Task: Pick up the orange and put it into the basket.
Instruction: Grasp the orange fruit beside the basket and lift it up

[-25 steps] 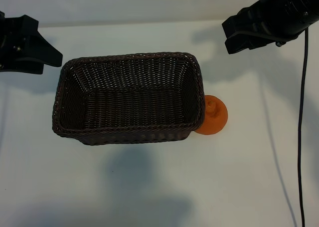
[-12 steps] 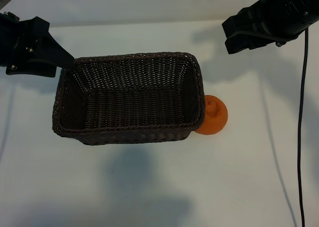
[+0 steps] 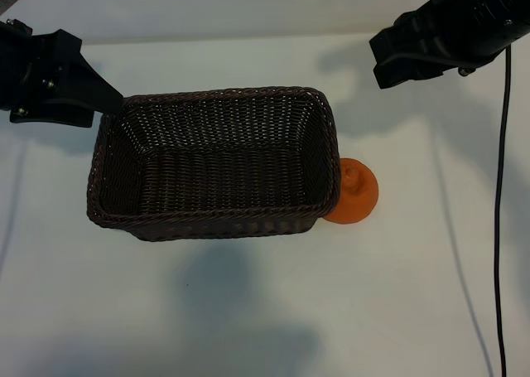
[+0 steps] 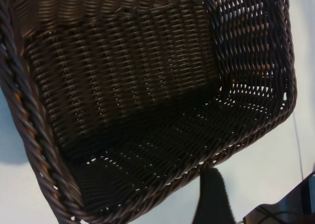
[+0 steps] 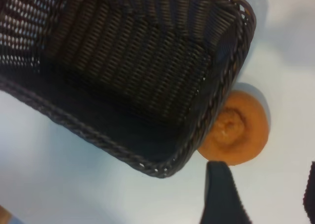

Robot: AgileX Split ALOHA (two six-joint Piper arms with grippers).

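**Observer:** Where's the orange (image 3: 354,192) right now?

**Operator:** On the table, touching the outside of the basket (image 3: 214,95) at its short end on my right arm's side. From above, the basket's rim partly hides it. It sits knob up. The basket has nothing in it.

**Observer:** And your grippers?

**Operator:** The right gripper (image 3: 407,55) hangs above the table beyond the orange, well apart from it. Its fingers (image 5: 222,194) stand apart with nothing between them; my wrist view looks straight down past them at the fruit. The left gripper (image 3: 79,91) is at the basket's far corner on the other side, one dark finger (image 4: 212,197) just outside the wall, also spread and holding nothing. I can't tell whether it touches the wicker.

**Observer:** How do you expect the orange to handle?

**Operator:** My guess is light for its size and firm, with a matte, lumpy skin that should give decent friction. It's round, though, so it will roll if I nudge it off centre, and a hard squeeze could bruise it.

**Observer:** Where would you take hold?

**Operator:** Across its widest part, coming down from above. The snag is the basket wall: no room for a finger on that side. So I'd set the fingers along the wall, one on each free side, and close gently.
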